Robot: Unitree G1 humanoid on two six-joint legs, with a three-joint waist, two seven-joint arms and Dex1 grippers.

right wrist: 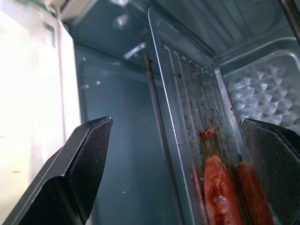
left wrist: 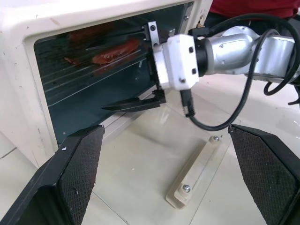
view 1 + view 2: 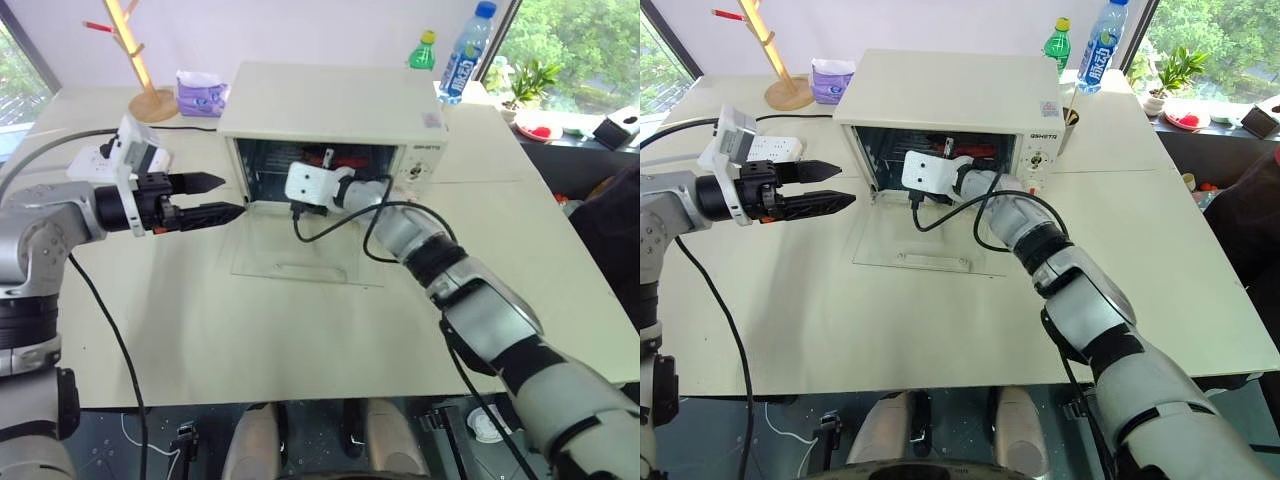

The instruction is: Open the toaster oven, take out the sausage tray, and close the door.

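My left hand [image 3: 222, 198] hovers over the counter [image 3: 300, 330], fingers apart, gripping nothing, just left of the toaster oven [image 3: 335, 105]. The door [image 3: 300, 250] lies folded down flat on the counter. My right hand [image 2: 133, 101], fingers apart, is inside the oven mouth, at the sausage tray [image 1: 197, 117], which sits inside on the rack

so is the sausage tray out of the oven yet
No, still inside: the sausage tray sits in the toaster oven cavity, with the open right gripper at the opening.
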